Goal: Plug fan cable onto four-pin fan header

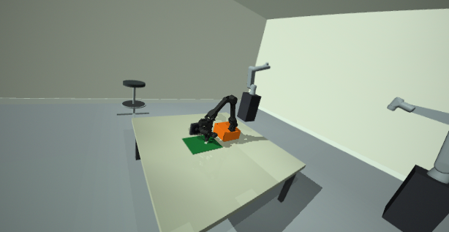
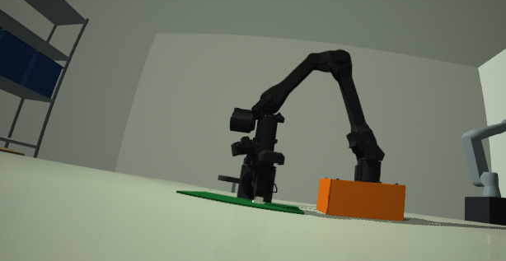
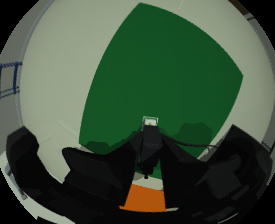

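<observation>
The green board [image 1: 197, 148] [image 2: 206, 195] [image 3: 163, 65] lies flat on the table. The small white fan header [image 2: 254, 201] [image 3: 150, 121] stands on it, right at the fingertips. My gripper [image 3: 150, 135] points down over the board and is shut on the dark plug [image 3: 149, 145] of the fan's cable. The plug is at the header's near side in the wrist view; whether its pins are engaged, and how deep it sits, cannot be told. The thin dark cable [image 3: 195, 146] runs off to the right from the fingers in the wrist view.
The arm's orange base block [image 1: 227, 132] [image 2: 363, 199] [image 3: 145, 198] stands beside the board. The pale table [image 1: 205, 187] reaches out around both. A stool [image 1: 134, 84], other grey arms on dark stands and a shelf with blue bins [image 2: 41, 72] stand away from the table.
</observation>
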